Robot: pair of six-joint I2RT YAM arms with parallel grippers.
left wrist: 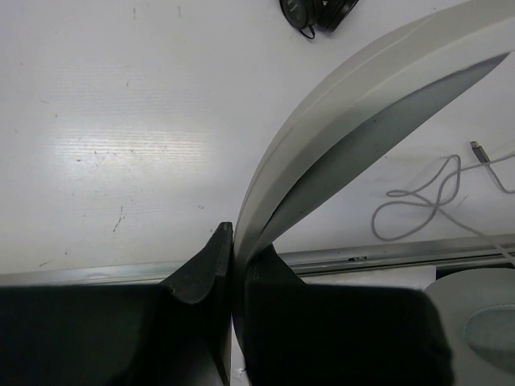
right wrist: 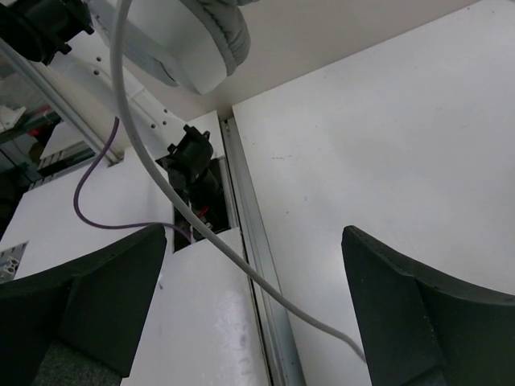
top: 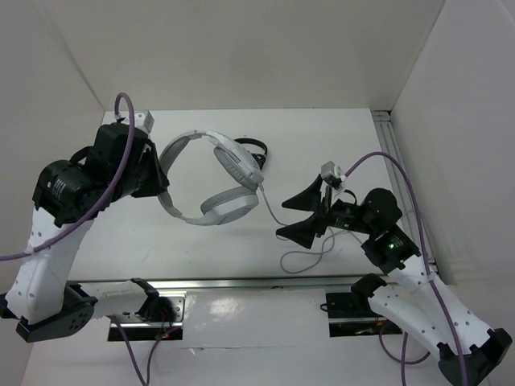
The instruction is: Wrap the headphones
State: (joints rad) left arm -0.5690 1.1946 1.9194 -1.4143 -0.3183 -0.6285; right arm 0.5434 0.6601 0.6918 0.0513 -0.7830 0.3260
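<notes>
White-grey headphones (top: 229, 167), one pair, hang clamped by the headband in the left gripper (left wrist: 233, 241). The right gripper (top: 294, 215) gapes wide, their single cable (right wrist: 217, 247) between its fingers. One black pair (top: 256, 148) lies behind.

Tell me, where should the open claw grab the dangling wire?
I'd grip the cable on its hanging stretch below the headphones, coming sideways from the right. It hangs in the air there, thin and free, and the open right gripper faces it.

In the left wrist view the headphones (left wrist: 346, 121) run off the frame at 2 o'clock, an earcup (left wrist: 483, 322) is clipped at 4 o'clock, and black headphones (left wrist: 318, 12) are cut at 1 o'clock. The cable (right wrist: 119, 48) is cut off in the right wrist view at 11 o'clock.
</notes>
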